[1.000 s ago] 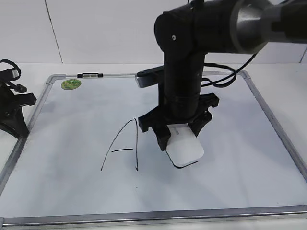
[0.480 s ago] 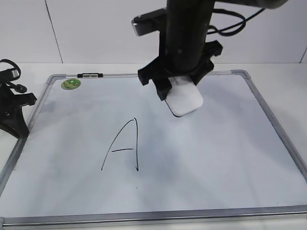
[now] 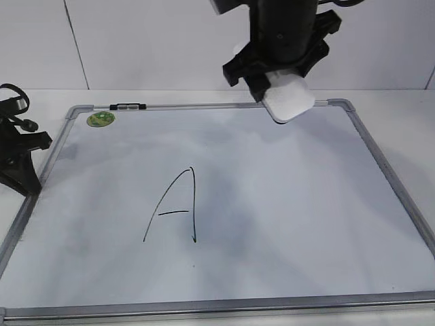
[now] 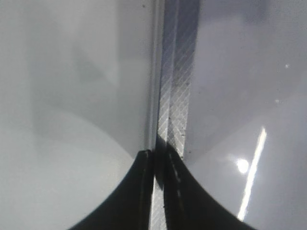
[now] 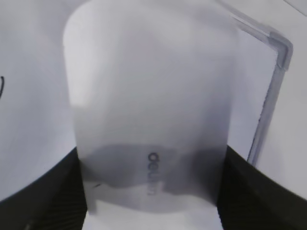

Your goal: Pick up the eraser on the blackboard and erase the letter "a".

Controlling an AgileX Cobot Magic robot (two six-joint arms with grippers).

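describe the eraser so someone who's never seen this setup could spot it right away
Find the big whiteboard with the grey frame, then look above its far edge, right of centre, where the black right gripper hangs. The eraser is the glossy white rounded block clamped there, the only white thing held off the board.

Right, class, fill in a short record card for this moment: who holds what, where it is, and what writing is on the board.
Right tool: shut on the eraser, held in the air over the whiteboard's far edge
Eraser contact: not touching the board
Whiteboard: lies flat on the table, grey frame
Writing visible: one capital "A", left of centre; no lowercase "a" to be seen
Green sticker: far left corner of the board
Left tool: low over the board's left frame rail, jaws nearly together, holding nothing
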